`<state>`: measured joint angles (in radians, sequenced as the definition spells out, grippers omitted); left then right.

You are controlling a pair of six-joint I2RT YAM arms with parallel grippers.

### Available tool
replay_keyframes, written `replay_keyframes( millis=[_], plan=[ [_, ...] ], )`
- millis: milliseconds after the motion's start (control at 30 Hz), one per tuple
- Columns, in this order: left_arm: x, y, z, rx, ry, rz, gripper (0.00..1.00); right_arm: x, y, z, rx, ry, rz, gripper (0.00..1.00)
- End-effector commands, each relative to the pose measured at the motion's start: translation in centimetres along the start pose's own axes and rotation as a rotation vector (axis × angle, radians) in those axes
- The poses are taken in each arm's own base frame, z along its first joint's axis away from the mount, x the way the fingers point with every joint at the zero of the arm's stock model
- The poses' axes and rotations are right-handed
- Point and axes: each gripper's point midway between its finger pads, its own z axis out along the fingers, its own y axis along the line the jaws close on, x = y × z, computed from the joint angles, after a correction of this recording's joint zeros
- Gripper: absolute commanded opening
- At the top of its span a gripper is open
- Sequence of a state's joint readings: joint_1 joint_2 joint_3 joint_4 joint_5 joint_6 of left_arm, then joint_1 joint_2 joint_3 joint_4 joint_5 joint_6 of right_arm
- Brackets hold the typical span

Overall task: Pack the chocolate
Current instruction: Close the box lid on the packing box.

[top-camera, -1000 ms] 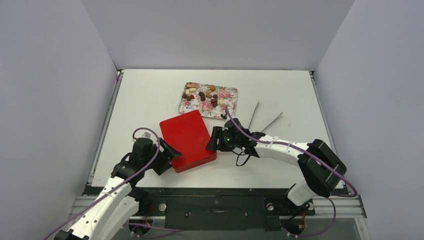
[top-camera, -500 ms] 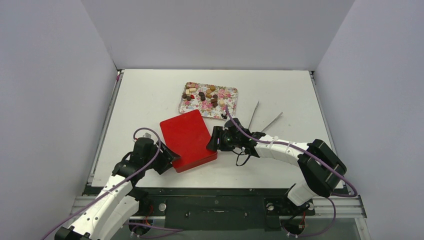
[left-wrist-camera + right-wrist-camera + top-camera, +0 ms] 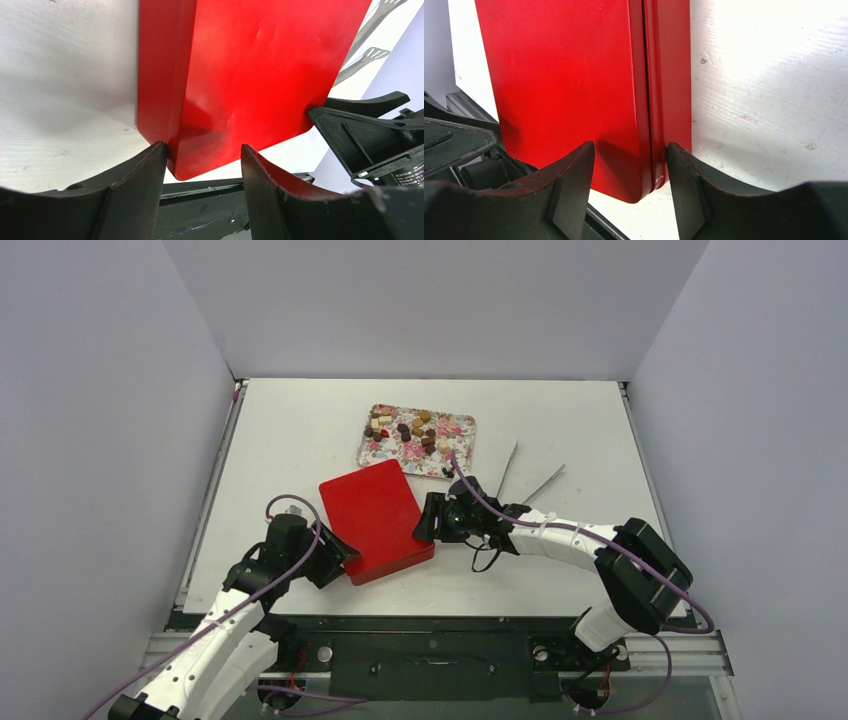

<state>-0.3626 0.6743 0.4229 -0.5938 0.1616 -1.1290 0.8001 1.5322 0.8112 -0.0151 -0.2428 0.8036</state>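
The chocolate (image 3: 411, 430), several small brown, cream and reddish pieces, lies on a flower-print tray (image 3: 463, 426) at the back middle. A closed red box (image 3: 375, 518) lies flat in front of the tray. My left gripper (image 3: 336, 554) is open and straddles the box's near left corner (image 3: 180, 150); its left finger touches the box's side. My right gripper (image 3: 428, 521) is open and straddles the box's right edge (image 3: 654, 145); its right finger touches the box's side wall. Neither holds any chocolate.
A pair of metal tongs (image 3: 508, 468) (image 3: 543, 483) lie on the white table right of the box, just behind my right arm; they also show in the left wrist view (image 3: 370, 30). Grey walls close in the table on three sides.
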Motion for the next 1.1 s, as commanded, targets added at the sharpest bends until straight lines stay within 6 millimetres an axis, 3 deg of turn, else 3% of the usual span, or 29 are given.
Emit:
replay_keyframes(
  millis=[0,167,600,867,1067],
  plan=[
    [-0.8,-3.4,-0.8,0.118,-0.013,-0.002,0.55,-0.3,1.6,0.3,-0.055,-0.015,-0.005,0.51],
    [-0.4,-2.3,0.2,0.100,0.001,-0.008,0.60,-0.2,1.7,0.3,-0.055,-0.013,-0.010,0.53],
    [-0.4,-2.9,0.4,0.101,0.014,0.003,0.68,-0.3,2.1,0.4,-0.057,-0.012,-0.017,0.55],
    [-0.8,-5.1,-1.4,0.153,0.010,0.009,0.60,-0.2,2.0,0.8,-0.054,-0.007,-0.018,0.55],
    [-0.6,-5.0,-1.2,0.143,0.030,-0.004,0.50,-0.3,2.0,0.8,-0.050,-0.008,-0.018,0.54]
  ],
)
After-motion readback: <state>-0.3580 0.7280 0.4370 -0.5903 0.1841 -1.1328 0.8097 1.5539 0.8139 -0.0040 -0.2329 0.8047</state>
